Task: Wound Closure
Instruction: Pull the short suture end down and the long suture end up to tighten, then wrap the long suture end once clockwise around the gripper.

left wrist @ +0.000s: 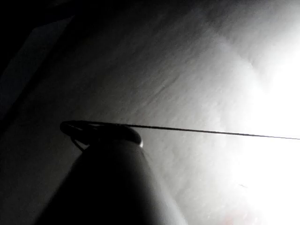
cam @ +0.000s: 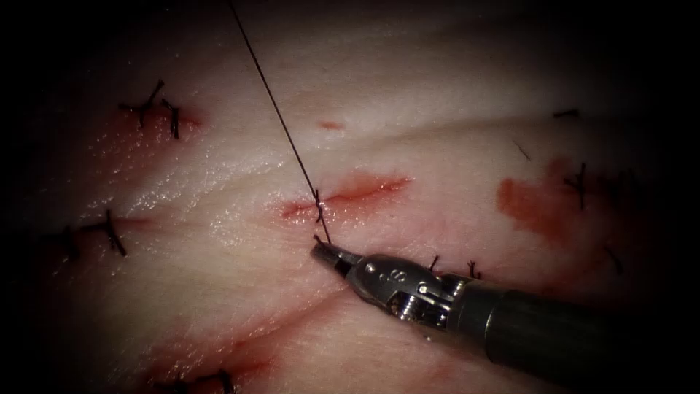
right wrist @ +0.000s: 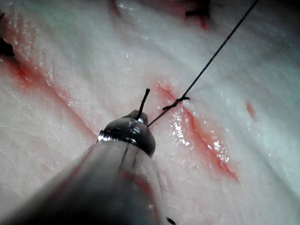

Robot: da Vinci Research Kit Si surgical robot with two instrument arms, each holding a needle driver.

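The cut (cam: pixel 364 191) lies mid-tissue (cam: pixel 219 219), reddish, with a dark knot (cam: pixel 319 211) across its left part. My right tool (cam: pixel 321 250) comes in from the lower right, its jaws shut on the thread's short end just below the knot. In the right wrist view this tool (right wrist: pixel 140 115) sits close to the knot (right wrist: pixel 176 104), and a short tail (right wrist: pixel 145 96) sticks out past the tip. The long thread (cam: pixel 273 102) runs taut from the knot up and to the left. It ends at my left tool (left wrist: pixel 77 129), which is shut on the thread (left wrist: pixel 211 131). A thin dark loop curls at that tip.
Older stitches with cut ends sit at the upper left (cam: pixel 157 109), the left (cam: pixel 109 233), the right (cam: pixel 580 182) and beside my right tool's wrist (cam: pixel 452 266). A patch of red fluid (cam: pixel 532 208) stains the tissue to the right of the cut.
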